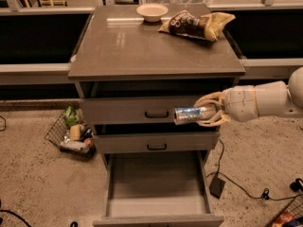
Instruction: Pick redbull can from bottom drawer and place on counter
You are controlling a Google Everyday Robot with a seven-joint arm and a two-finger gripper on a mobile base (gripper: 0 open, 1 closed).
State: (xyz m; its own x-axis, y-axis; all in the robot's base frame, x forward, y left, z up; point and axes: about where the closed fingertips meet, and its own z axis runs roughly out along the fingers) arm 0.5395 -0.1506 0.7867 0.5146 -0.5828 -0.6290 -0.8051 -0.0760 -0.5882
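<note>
Sideways, the redbull can (189, 115) hangs pinched in the fingers (208, 99) of the gripper (204, 113) — before the top drawer (128, 110); the bottom drawer (156, 193) gapes open.

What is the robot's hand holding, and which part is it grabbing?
The gripper holds the redbull can sideways, by the end nearest its arm, level with the top drawer.

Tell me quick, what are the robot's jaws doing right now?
Gripper: jaws closed on the can, holding it sideways in front of the top drawer.
</note>
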